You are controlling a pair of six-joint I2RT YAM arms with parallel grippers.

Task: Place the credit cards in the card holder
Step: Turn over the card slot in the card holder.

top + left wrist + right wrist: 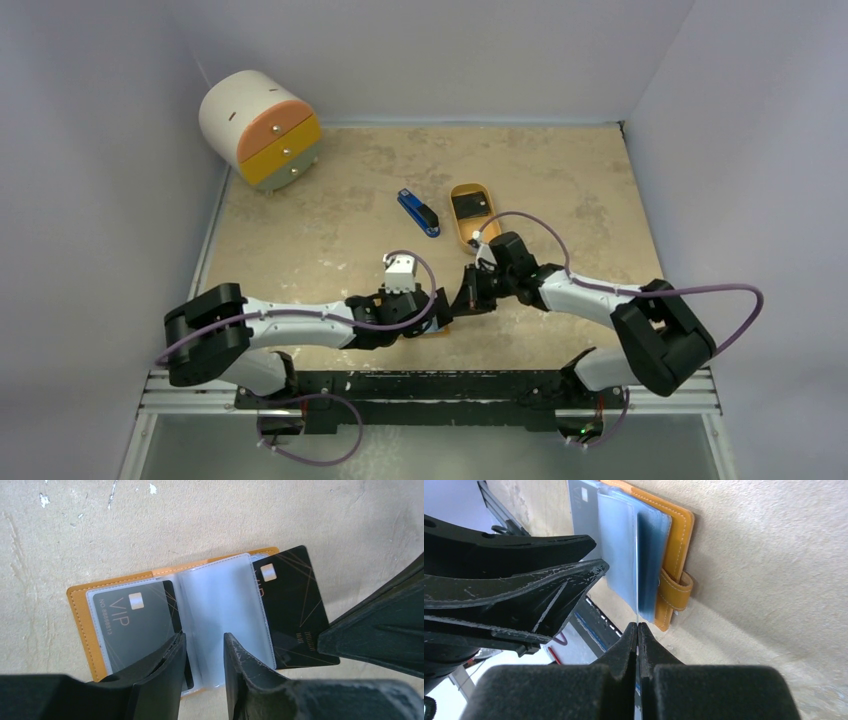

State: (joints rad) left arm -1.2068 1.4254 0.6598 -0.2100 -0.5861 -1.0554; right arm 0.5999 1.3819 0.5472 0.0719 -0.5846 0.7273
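Left wrist: left gripper (204, 641) parted over open card holder (80, 611); right gripper (638, 628) clamped on credit card (292, 607).

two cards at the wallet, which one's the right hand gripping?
The glossy black card jutting out past the card holder's edge; the right hand pinches its thin edge. The VIP card lies under a frosted sleeve, not gripped.
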